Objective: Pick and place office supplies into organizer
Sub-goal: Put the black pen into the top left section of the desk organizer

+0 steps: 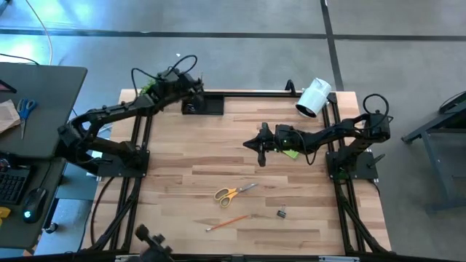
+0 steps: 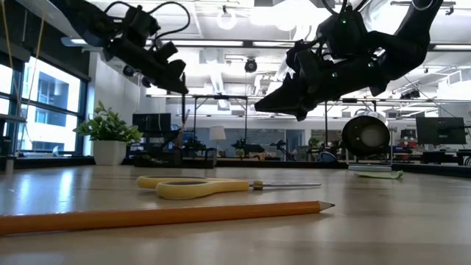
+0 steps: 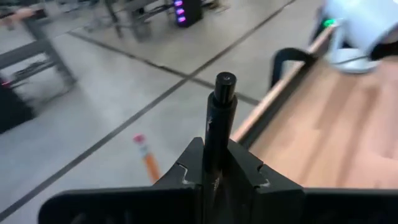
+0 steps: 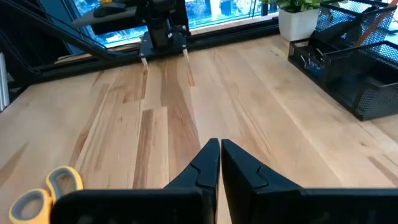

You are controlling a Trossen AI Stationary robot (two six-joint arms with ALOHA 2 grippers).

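Two hands, both clamped: left hand (image 1: pixel 191 93) grips a black pen (image 3: pixel 221 118) above the organizer (image 1: pixel 206 105); right hand (image 1: pixel 260 145), empty, hovers mid-worktop, nearer the yellow-handled scissors (image 1: pixel 234 193) lying crosswise toward the front edge.

Table (image 1: pixel 218 164): pale wood planks, smooth satin finish. Organizer (image 4: pixel 348 68): black wire mesh metal. Scissors (image 2: pixel 199 186): matt yellow plastic handles, bright metal blades. Pencil (image 2: pixel 169 215): orange painted wood. Right gripper (image 4: pixel 219 165): matt black plastic.
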